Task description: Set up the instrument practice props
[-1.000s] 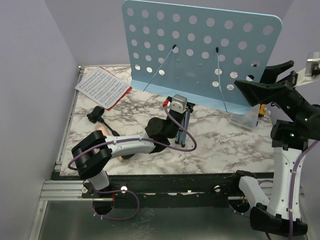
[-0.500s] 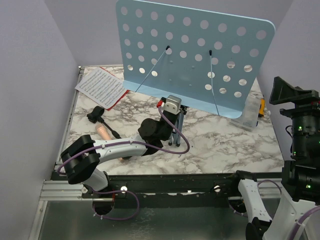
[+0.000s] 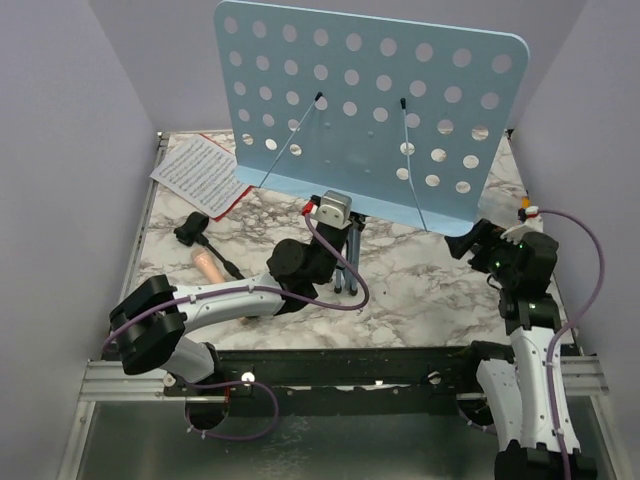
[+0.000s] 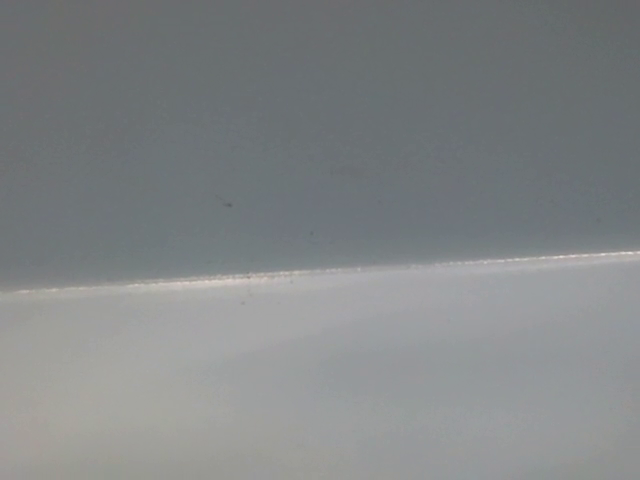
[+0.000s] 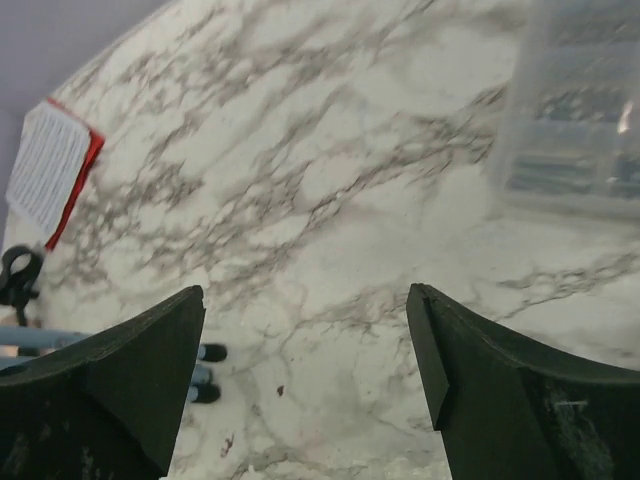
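Ref = music stand: light blue perforated panel at mid-back of table, tilted and carried high on its shaft. Tripod legs are folded together, feet low by the marble; touching or not, can't tell.

L gripper: jaws hidden under wrist + panel. L wrist cam gives only a flat grey-blue surface, very close. Nothing else props the stand, so I judge the gripper clamped on the shaft.
R gripper: fingers wide apart, nothing between them, low by the stand's lower R corner. Clear box is just beyond it.

Sheet music lies flat on red sheet, L of the stand's lower L corner. Microphone lies on its side, L of the stand's legs, nearer the arm bases.

Risks (judgement):
- Legs not spread, so if L lets go the stand topples.
- Big panel on one narrow grip may pivot in the jaws and swing into R arm, close under that corner.
- L cam is blind, so no close check of the grip.
- A tipping panel could sweep box or mic.

Vs 1 s ago:
- Panel is slightly lower in view + shifted L.
- R gripper was up at the panel's R edge and has now dropped below it.
- Box showed in top view under that corner and is now covered.
- Paper + mic unmoved.
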You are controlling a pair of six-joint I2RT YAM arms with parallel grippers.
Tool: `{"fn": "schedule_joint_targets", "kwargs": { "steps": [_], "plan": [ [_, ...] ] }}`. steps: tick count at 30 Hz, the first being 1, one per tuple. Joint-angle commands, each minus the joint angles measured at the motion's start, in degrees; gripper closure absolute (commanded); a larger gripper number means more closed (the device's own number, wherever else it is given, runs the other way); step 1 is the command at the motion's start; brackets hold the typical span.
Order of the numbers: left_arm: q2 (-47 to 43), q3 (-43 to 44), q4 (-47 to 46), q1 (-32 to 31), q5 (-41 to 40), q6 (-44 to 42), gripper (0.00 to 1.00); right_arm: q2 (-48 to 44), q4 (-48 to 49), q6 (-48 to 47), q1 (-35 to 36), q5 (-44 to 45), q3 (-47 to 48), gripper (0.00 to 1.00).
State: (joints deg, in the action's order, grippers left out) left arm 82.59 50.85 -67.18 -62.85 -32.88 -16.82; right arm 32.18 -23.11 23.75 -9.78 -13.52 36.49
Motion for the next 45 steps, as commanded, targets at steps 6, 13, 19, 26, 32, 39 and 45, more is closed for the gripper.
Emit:
{"fn": "schedule_joint_targets", "kwargs": {
  "steps": [6, 13, 19, 26, 32, 39, 45],
  "plan": [
    [-3.12, -0.93, 5.11, -0.08, -1.61, -1.27, 1.00, 4.58, 38.83, 4.85, 17.66, -15.12, -14.50, 0.11],
    [-3.33, -0.89, 7.30, -0.17, -2.78, 0.04, 1.00, 18.16, 57.28, -6.50, 50.14, 14.60, -17.08, 0.10],
    [-3.04, -0.84, 9.09, -0.18, -3.25, 1.79, 1.00, 33.48, 67.43, -14.84, 66.67, 39.54, -15.66, 0.15],
    [-3.68, -0.76, 10.65, -0.34, -2.56, 2.05, 1.00, 46.36, 70.56, -23.22, 74.61, 59.12, -6.47, 0.40],
    [-4.46, -0.49, 12.02, -0.43, -1.27, 1.57, 1.00, 42.41, 66.75, -23.15, 74.57, 55.95, -5.62, 0.55],
    [-5.96, -0.57, 11.90, -0.43, 0.45, -3.34, 1.00, 39.65, 62.55, -24.43, 74.56, 54.53, -6.25, 0.99],
    [-7.27, 0.29, 11.85, 0.13, 0.80, -5.26, 1.00, 33.94, 56.06, -22.83, 74.60, 49.91, -7.17, 1.00]
  ]
}}
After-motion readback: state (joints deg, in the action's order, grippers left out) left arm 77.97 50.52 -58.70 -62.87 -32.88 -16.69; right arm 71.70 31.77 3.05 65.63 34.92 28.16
